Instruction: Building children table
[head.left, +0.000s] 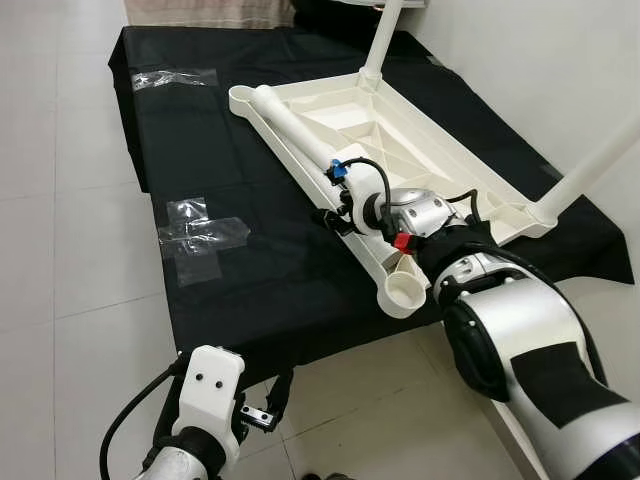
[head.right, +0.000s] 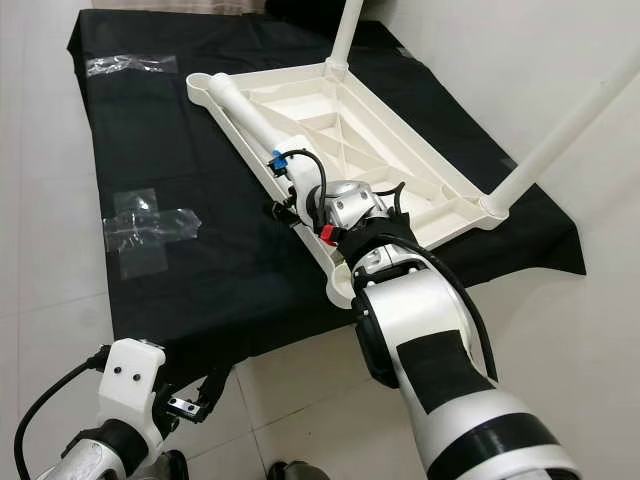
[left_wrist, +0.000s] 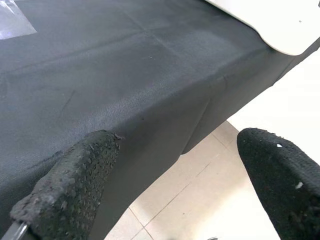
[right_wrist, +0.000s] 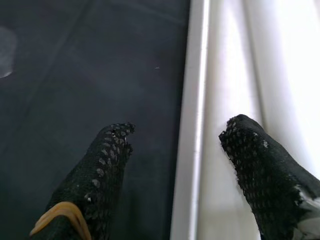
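Observation:
A white children's tabletop (head.left: 400, 140) lies upside down on a black cloth (head.left: 250, 280). One leg (head.left: 385, 35) stands upright at its far corner and another (head.left: 590, 170) at its right corner. A loose white leg (head.left: 300, 125) lies along the left rim. The near corner socket (head.left: 405, 290) is empty. My right gripper (right_wrist: 177, 132) is open, straddling that rim (right_wrist: 190, 150). One of its fingers (right_wrist: 107, 160) is over the cloth and the other by the loose leg (right_wrist: 225, 75). My left gripper (left_wrist: 180, 140) is open, low at the cloth's near edge.
Patches of clear tape (head.left: 200, 235) stick to the cloth, with more at its far left (head.left: 175, 78). Pale tiled floor (head.left: 60, 250) surrounds the cloth. A white wall (head.left: 560, 60) runs close along the right side.

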